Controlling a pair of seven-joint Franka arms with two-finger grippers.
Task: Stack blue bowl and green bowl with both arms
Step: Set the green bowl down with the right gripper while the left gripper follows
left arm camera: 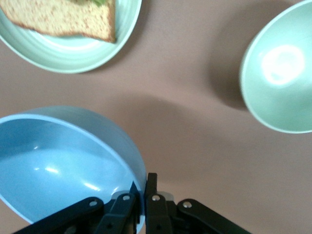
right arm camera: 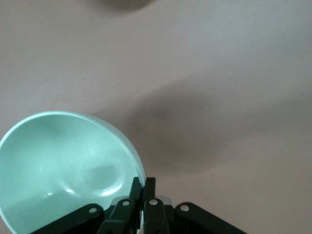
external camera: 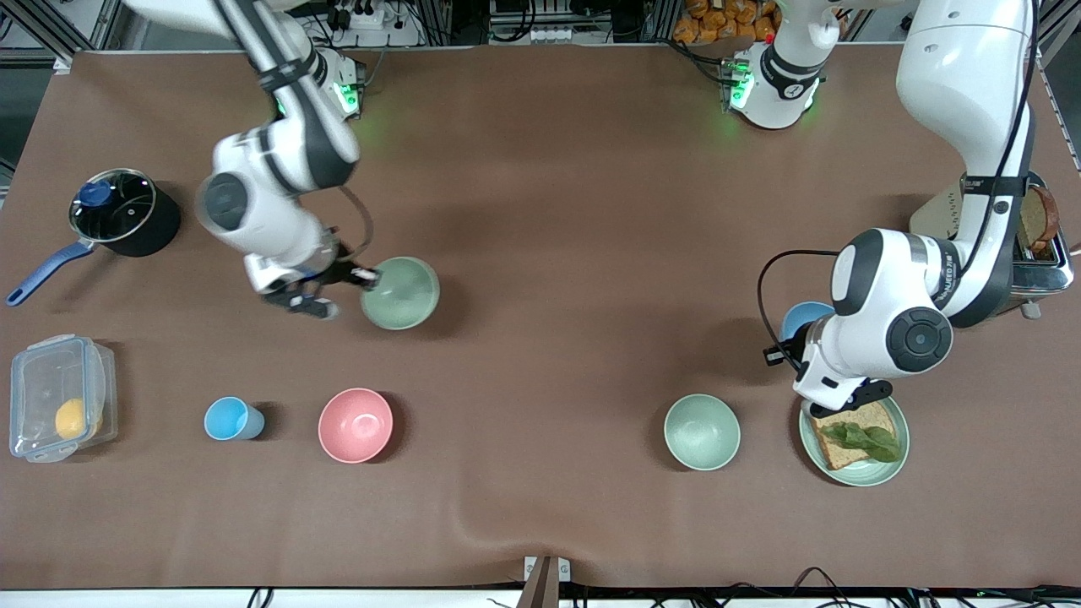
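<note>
My right gripper [external camera: 365, 277] is shut on the rim of the green bowl [external camera: 401, 293], holding it a little above the table toward the right arm's end. In the right wrist view the fingers [right arm camera: 148, 187] pinch the bowl's [right arm camera: 63, 165] rim. My left gripper [left arm camera: 144, 187] is shut on the rim of the blue bowl [left arm camera: 58, 165], which is tilted above the table beside the bread plate. In the front view only a sliver of the blue bowl [external camera: 802, 317] shows past the left wrist, and the gripper is hidden under it.
A paler mint bowl [external camera: 702, 431] and a plate with bread and a leaf [external camera: 895, 460] sit toward the left arm's end. A pink bowl [external camera: 355, 425], light-blue cup [external camera: 230, 419], lidded box [external camera: 59, 409] and pot [external camera: 122, 213] sit toward the right arm's end. A toaster [external camera: 1043, 253] stands by the left arm.
</note>
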